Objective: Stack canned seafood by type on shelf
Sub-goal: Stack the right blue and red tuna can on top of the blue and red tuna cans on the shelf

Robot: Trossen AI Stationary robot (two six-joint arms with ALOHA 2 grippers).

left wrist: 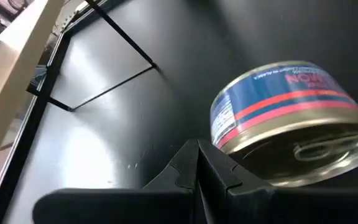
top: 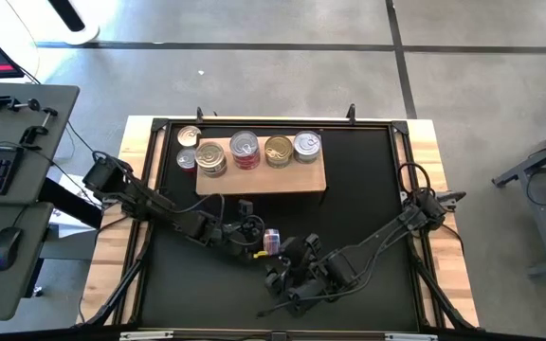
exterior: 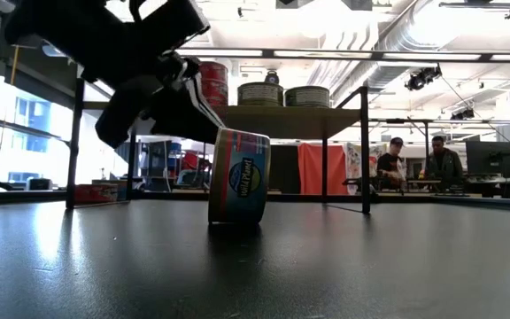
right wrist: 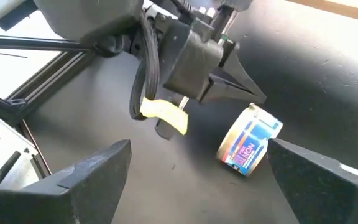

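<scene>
A blue-labelled can of seafood stands on its round wall on the black table, midway along and near the front. The shut fingers of my left gripper slant down beside it from the table's left. My right gripper hangs open above and to the near right of the can, touching nothing. The shelf, a light wooden board on thin black legs, lies at the far middle with several cans on top, among them a gold-lidded one. My left gripper is shut, and the outer side of one finger lies against the can's wall at its lid rim. The fingers come slanting down from the table's left. The can rests on its curved wall, lids facing sideways, leaning a little.
Two more cans stand on the table just left of the shelf. A black frame rail borders the mat. Bare mat lies between the shelf and my right arm. People sit far behind the table.
</scene>
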